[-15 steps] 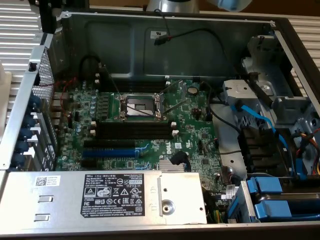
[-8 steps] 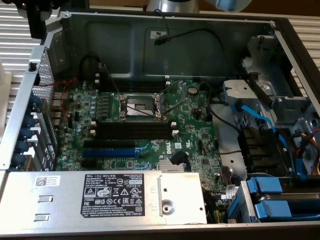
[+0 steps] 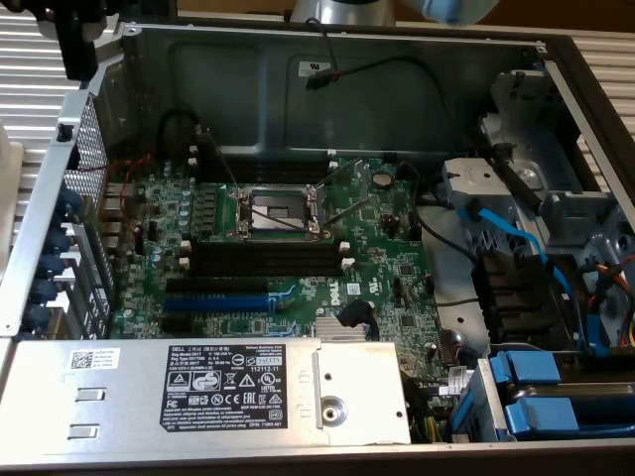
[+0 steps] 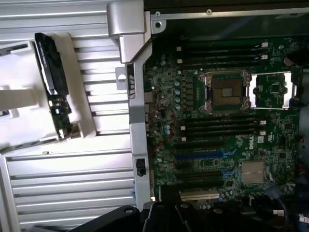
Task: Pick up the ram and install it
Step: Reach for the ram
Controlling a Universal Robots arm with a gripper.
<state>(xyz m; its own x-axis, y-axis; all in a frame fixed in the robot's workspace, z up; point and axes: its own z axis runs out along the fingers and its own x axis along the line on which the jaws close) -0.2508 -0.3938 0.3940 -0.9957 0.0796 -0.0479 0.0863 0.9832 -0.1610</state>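
Note:
The ram, a thin dark-green stick with black chips, rests on a white holder outside the case, on a ribbed metal surface. Dark parts of my gripper show at the picture's edge, over the case wall and well apart from the ram. Nothing is seen in the gripper. The motherboard lies in the open case, with long black slots with white end clips beside the CPU socket. These slots look unfilled. Part of my arm hangs above the case's far wall.
A blue slot sits near the grey power supply. Blue cables and drive bays crowd the exterior view's right. The case's metal side wall stands between the ram's holder and the motherboard.

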